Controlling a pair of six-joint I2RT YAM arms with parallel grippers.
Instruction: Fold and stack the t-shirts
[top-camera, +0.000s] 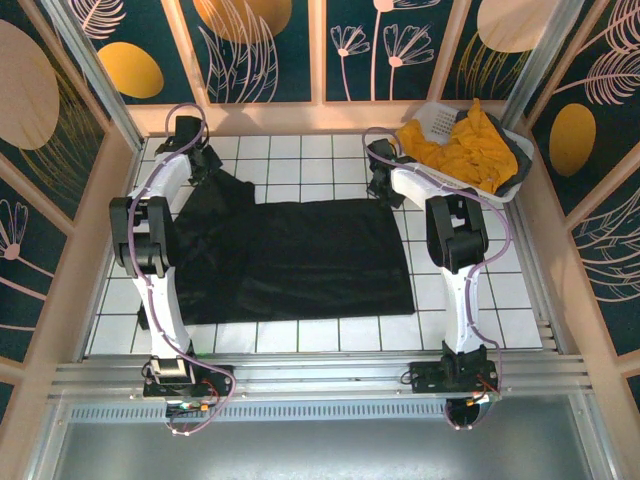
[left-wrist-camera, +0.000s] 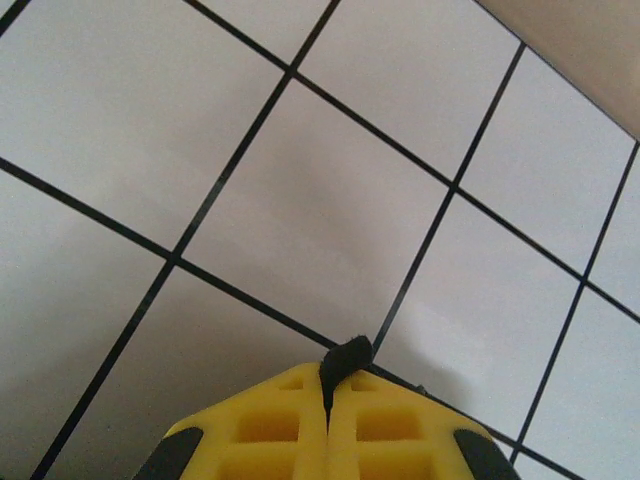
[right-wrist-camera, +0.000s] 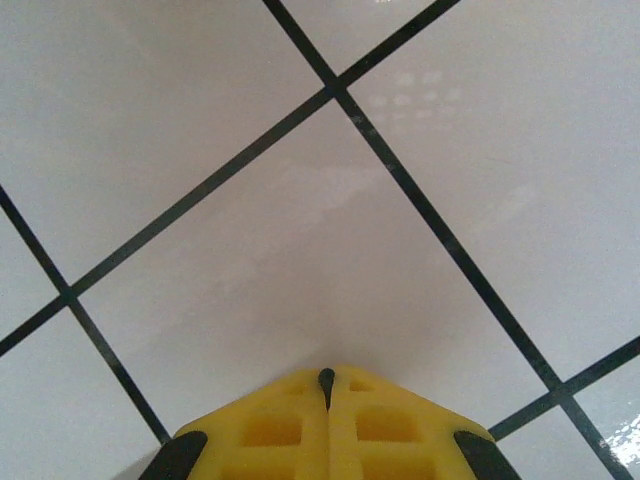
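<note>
Left hand (left-wrist-camera: 328, 388) pinches the black t-shirt (top-camera: 300, 260) at its far-left corner.

Yellow fingers (left-wrist-camera: 270, 425), pressed together, pinch a scrap of black fabric (left-wrist-camera: 347, 356) above white tiles (left-wrist-camera: 300, 200).

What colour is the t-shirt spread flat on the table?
Plain black t-shirt, clearest in the top external view.
</note>
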